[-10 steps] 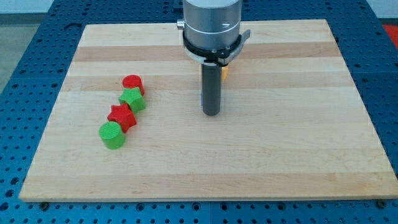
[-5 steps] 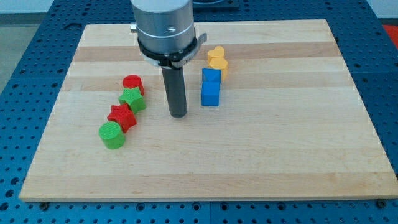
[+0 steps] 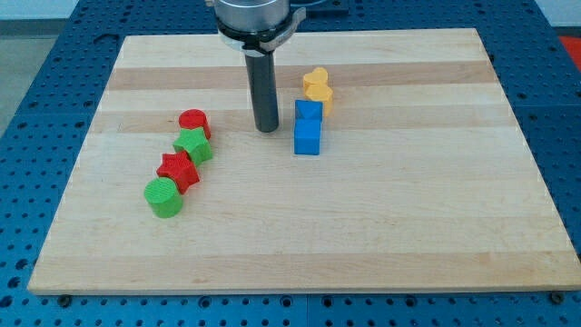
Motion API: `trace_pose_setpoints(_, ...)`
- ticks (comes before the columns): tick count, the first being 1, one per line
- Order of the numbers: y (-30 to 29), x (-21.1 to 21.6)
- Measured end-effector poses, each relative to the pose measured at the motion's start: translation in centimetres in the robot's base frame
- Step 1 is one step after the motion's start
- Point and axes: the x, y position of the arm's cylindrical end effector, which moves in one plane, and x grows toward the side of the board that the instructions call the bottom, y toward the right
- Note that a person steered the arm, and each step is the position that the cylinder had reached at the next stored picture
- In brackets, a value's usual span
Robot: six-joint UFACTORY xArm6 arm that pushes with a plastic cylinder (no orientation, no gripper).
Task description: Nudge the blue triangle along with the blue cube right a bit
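Two blue blocks stand touching near the board's middle: the lower one (image 3: 307, 139) looks like a cube, the upper one (image 3: 309, 111) sits just above it, its shape hard to make out. My tip (image 3: 266, 130) rests on the board just left of the blue pair, level with the gap between them, a short gap away and not touching.
Two yellow blocks (image 3: 317, 85) sit right above the blue pair. At the view's left a diagonal row runs down: red cylinder (image 3: 193, 121), green star (image 3: 193, 143), red star (image 3: 177, 169), green cylinder (image 3: 163, 195). The wooden board (image 3: 408, 227) lies on a blue perforated table.
My tip moved left off the blue blocks, uncovering them, then up and slightly right to sit just left of the blue pair. The blocks have not moved.
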Motion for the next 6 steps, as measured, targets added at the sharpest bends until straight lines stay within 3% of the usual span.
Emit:
trace_pose_setpoints(4, 3.4, 0.0)
trace_pose_setpoints(6, 2.3, 2.9)
